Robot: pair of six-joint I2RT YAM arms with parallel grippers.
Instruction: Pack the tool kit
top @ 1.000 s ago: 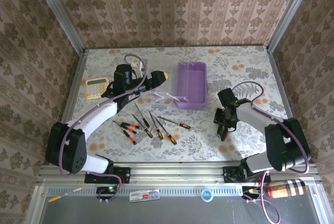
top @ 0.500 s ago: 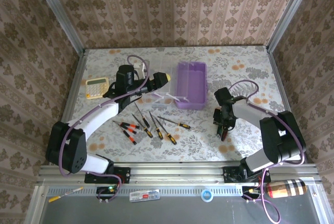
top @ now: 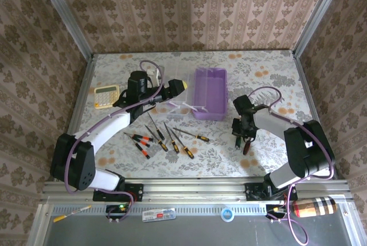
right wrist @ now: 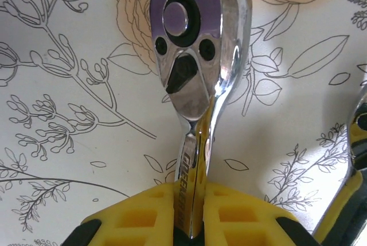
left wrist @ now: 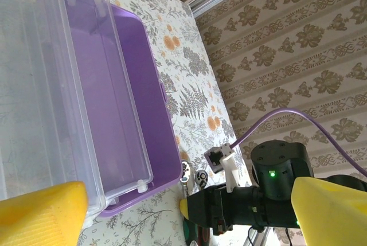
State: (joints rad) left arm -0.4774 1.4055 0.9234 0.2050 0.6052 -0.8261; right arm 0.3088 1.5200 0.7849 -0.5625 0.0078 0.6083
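One ratchet wrench (right wrist: 192, 57) is clamped in the right gripper (right wrist: 192, 211), toward the tabletop's (top: 269, 79) right edge; the left gripper (top: 172, 89) gapes wide. Next, probably: lift it into the purple box (top: 210, 94).

Box (top: 210, 94) purple; screwdrivers (top: 171, 140) black-orange; calculator (top: 106, 96) yellow; table (top: 269, 74) floral — ratchet (right wrist: 195, 85) chrome.

The left arm (top: 109, 128) lay extended forward and to the right, the left claw (top: 174, 88) spread wide with its yellow fingers (left wrist: 43, 211) well apart. The right arm (top: 287, 128) was folded inward at the elbow, the right claw (top: 241, 136) pointing down, its pads (right wrist: 143, 217) clamped tight on the shank of a chrome ratchet (right wrist: 195, 57)
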